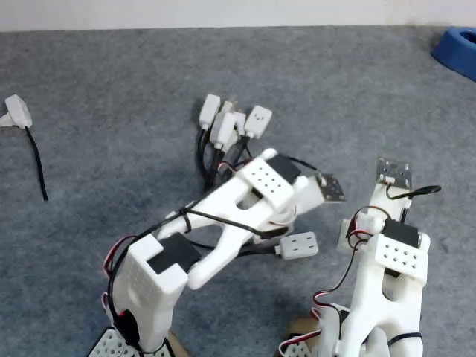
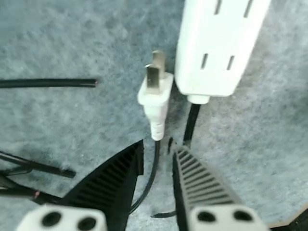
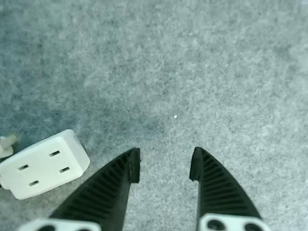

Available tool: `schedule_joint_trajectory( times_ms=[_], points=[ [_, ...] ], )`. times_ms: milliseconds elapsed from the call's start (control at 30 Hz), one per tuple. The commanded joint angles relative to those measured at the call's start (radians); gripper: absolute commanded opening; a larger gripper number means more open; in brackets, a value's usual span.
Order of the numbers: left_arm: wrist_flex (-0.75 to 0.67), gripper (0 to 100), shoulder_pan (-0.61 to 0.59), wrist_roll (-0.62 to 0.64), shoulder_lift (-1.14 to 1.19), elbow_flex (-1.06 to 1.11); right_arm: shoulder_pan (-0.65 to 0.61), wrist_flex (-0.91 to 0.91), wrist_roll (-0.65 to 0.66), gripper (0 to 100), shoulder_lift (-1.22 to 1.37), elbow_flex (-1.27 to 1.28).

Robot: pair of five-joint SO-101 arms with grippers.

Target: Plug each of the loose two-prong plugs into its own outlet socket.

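Note:
A white two-prong plug (image 2: 155,94) lies on the grey carpet, prongs pointing away from my left gripper (image 2: 158,151). It lies right beside a white outlet block (image 2: 216,43) whose slots face up. The left gripper is open just behind the plug, and the plug's black cable (image 2: 153,175) runs between its fingers. My right gripper (image 3: 163,163) hangs open over bare carpet, with the outlet block (image 3: 43,163) off to one side. In the high view that block (image 1: 297,245) lies between the two arms. Another outlet block, with a plug (image 1: 16,111) at its side, lies at the far left.
A cluster of white plugs and sockets (image 1: 230,123) with tangled black cables sits beyond the left arm (image 1: 223,223). A blue container (image 1: 457,48) is at the far right corner. Loose black cable ends (image 2: 48,83) lie near the left gripper.

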Motion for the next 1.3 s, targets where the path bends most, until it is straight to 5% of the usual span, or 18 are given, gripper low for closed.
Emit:
schedule_joint_trajectory(
  times_ms=[0,400,767,967,1267],
  points=[
    [0.0,16,0.053,0.009,-0.016,-0.024,0.015,-0.013,0.011,17.7,-0.022,-0.007],
    [-0.078,19,0.002,0.005,0.14,-0.061,0.016,-0.008,0.011,17.7,-0.022,-0.005],
    [0.176,19,-0.036,0.005,0.16,-0.387,0.016,-0.008,0.011,17.7,-0.022,-0.005],
    [0.178,19,-0.127,0.005,0.17,-0.407,0.012,-0.008,0.011,17.7,-0.022,-0.005],
    [0.175,19,-0.081,0.005,0.259,-0.383,0.047,-0.008,0.057,17.7,-0.022,-0.013]
  ],
)
